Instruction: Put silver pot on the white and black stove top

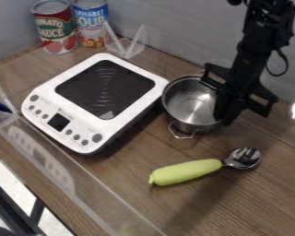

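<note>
Wooden tabletop (236, 207) against a grey wall. Silver pot (191, 101) stands on the wood just right of the white and black stove top (95, 99), its right rim clamped in the closed gripper (221, 100). Two tin cans (71, 26) stand at the rear left; a green-handled spoon (202, 168) lies in front

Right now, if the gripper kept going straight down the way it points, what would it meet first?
Most likely the pot: the gripper is shut on its right rim, so the wall is already between its fingers. Just below lies the table. Depth is hard to judge.
</note>
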Robot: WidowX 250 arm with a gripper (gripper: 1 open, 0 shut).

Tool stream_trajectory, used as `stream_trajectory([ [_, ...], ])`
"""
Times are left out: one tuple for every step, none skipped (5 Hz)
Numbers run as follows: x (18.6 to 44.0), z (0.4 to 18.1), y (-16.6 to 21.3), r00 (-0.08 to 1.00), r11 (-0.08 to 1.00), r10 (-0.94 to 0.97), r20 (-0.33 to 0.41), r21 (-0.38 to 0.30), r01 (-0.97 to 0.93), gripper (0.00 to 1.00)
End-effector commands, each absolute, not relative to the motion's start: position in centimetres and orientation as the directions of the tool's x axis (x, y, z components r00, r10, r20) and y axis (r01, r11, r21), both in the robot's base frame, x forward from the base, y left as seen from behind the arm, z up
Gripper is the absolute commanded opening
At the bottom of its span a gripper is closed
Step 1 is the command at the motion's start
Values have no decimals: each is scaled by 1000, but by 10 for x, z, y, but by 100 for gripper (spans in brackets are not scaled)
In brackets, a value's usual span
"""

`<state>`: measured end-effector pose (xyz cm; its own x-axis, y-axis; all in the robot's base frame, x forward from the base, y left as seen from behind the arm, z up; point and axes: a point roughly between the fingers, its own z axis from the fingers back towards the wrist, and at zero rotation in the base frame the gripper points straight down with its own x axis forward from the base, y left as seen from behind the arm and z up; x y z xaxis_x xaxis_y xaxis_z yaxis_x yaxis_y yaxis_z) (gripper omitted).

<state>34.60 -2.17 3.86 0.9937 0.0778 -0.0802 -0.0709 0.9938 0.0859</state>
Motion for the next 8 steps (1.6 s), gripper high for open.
stream_trajectory([
  [356,54,-20,996,994,84,-29,71,-82,0],
  [355,52,-19,996,994,86,-37,69,-83,0],
  [354,51,-19,995,994,88,-46,67,-85,0],
  [354,49,-18,994,994,90,-53,65,-87,100],
  [352,51,-17,994,994,96,-60,64,-92,100],
  [351,70,-14,993,993,108,-46,62,-106,100],
  [349,90,-10,992,991,122,-28,63,-120,100],
  [347,122,-6,991,989,132,-8,65,-132,100],
])
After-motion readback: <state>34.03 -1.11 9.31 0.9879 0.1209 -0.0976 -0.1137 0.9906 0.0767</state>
